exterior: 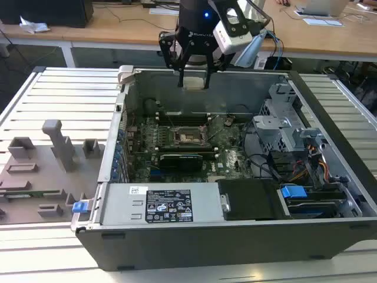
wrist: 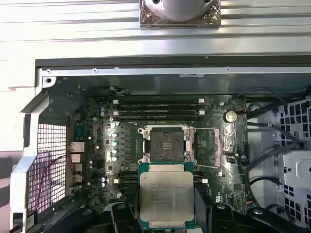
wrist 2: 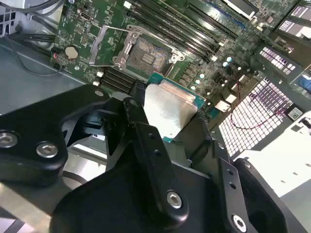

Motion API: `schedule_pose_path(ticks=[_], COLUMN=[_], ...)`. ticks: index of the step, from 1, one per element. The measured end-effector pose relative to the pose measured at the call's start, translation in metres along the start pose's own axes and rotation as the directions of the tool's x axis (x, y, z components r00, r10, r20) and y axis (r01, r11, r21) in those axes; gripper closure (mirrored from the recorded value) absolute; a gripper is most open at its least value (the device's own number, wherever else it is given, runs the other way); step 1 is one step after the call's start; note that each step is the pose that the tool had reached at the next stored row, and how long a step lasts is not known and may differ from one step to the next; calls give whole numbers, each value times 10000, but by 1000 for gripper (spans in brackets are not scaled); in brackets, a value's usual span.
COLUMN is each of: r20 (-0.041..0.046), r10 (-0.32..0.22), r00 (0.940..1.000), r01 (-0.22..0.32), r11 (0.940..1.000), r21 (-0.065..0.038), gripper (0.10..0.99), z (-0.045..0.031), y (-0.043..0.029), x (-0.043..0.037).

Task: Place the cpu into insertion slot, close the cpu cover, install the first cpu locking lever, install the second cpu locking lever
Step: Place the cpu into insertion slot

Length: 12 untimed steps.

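- Arm [exterior: 194, 17] comes down from above at the far side of the open computer case [exterior: 177, 242], which stands on the slatted tabletop [exterior: 59, 88]; wrist vertical, gripper [exterior: 193, 81] pointing straight down.
- Gripper is pinching the cpu [wrist: 166, 194]: one black finger on each of two opposite edges, the other two edges free.
- In the exterior view the cpu hangs in front of the case's far wall, well above the insertion slot [exterior: 187, 137] and clear of it, no contact.
- In the first wrist view the cpu's pale metal face is turned to the camera, with a green edge showing around it. The chip is square, so no long axis to note; its sides run parallel with the sides of the insertion slot just beyond it.
- In the second wrist view the cpu's metal face looks tilted, one corner toward the insertion slot.
- Insertion slot is bare, its dark contact field exposed, with green circuit board [exterior: 230, 159] all round it.
- The cpu cover [wrist 2: 98, 46] is swung open off the insertion slot, lying to one side of it, between the slot and a round coin cell [wrist 2: 71, 52].
- Long memory slots [wrist: 158, 107] run in rows on the side of the insertion slot away from the gripper.
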<state>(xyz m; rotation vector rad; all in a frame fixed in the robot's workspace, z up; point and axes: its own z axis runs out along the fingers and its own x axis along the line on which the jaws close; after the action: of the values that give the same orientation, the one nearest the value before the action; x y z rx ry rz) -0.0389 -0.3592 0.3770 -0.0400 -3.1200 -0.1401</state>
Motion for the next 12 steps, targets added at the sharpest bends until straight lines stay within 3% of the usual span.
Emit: schedule_pose_path(ticks=[12], r20=[0], r10=[0], r00=[10000], r01=[0], r11=[10000], r21=[1], gripper=[545], z=[157], y=[-14], x=[-3])
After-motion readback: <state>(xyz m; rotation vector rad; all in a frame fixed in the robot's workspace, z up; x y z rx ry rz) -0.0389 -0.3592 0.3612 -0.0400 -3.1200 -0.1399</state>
